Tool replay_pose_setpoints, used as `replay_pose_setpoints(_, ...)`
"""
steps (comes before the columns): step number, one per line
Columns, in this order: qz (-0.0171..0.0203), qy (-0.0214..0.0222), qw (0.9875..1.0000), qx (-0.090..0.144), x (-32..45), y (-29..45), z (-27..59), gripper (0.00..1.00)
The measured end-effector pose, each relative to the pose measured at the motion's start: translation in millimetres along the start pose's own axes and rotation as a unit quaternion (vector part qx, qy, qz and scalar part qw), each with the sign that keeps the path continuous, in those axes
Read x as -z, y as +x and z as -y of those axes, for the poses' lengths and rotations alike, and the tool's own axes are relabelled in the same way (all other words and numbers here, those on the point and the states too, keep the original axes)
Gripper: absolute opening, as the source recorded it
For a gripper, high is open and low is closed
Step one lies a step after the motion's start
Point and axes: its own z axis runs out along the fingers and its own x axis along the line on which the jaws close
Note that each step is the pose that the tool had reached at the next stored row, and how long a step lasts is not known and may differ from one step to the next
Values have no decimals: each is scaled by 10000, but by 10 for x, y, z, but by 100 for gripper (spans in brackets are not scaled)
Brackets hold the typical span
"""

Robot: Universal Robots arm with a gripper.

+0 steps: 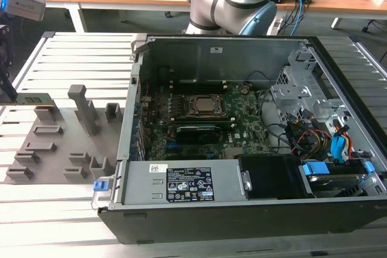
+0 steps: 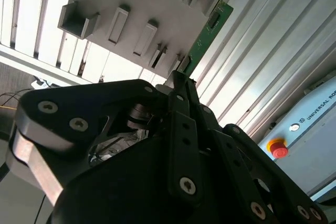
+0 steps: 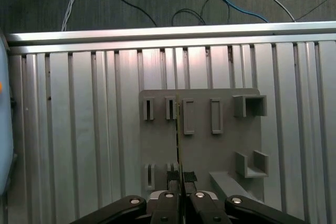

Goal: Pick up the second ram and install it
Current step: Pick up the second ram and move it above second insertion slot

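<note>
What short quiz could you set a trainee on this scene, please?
1. True or false: the gripper has its fingers shut on the second ram.
2. Where is the second ram? A) seated inside the computer case; B) over the grey fixture plate; C) in a person's hand.
3. Fill in: the computer case lies to the exterior view's ____ of the grey fixture plate.
Key: 1 true; 2 B; 3 right.
</note>
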Motion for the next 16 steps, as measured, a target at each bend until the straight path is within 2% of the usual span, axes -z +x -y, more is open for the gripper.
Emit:
replay_pose_setpoints(6, 0, 0, 10000, 0, 45, -1, -2, 14)
replay_pose_setpoints(9, 0, 0, 10000, 0, 138, -2, -6, 14)
replay_pose_setpoints(10, 3, 0, 10000, 0, 141, -2, -7, 14)
replay_pose_setpoints(11, 22, 0, 10000, 2, 145, -2, -6, 14)
replay_pose_setpoints(12, 45, -2, 10000, 1, 177, -3, -8, 14)
replay_pose_setpoints(14, 55, -2, 10000, 2, 234, -4, -11, 14)
replay_pose_setpoints(15, 55, -3, 10000, 2, 338, -6, -15, 14)
replay_pose_setpoints(16, 55, -3, 10000, 2, 368, -6, -17, 14)
